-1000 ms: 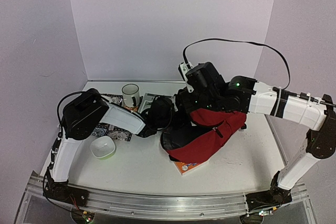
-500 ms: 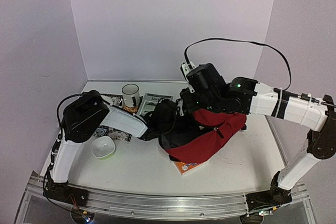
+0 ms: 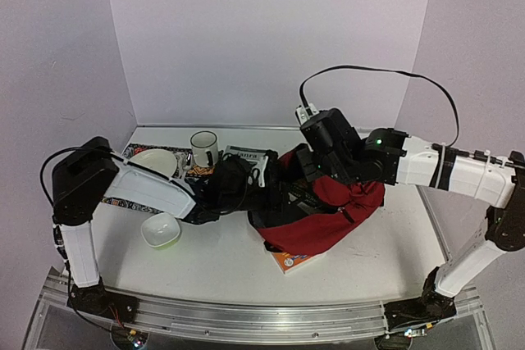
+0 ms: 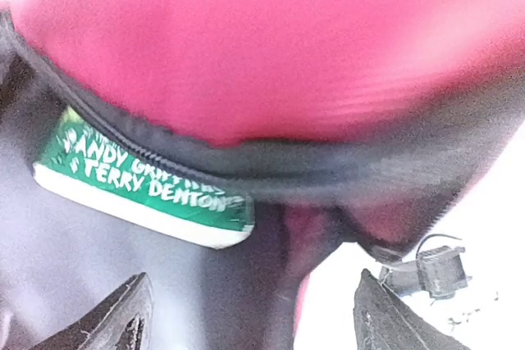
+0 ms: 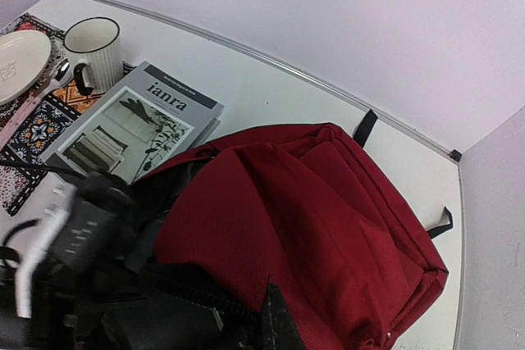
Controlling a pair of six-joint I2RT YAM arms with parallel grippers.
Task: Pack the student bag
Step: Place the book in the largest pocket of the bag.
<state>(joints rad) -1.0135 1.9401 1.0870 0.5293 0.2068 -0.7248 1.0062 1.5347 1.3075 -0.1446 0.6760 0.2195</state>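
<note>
Here, left fingers (image 4: 123,325) spread wide — green book (image 4: 143,178) inside student bag (image 4: 271,47).

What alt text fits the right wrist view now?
A dark red fabric backpack fills the frame, its mouth at lower left where the left arm reaches in. Beyond sit a grey magazine and a white ribbed mug.

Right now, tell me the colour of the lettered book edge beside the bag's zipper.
Green book edge with white lettering; left wrist view shows it best.

dark red student bag (image 3: 321,231), slumped, black-zipped mouth open leftward
</note>
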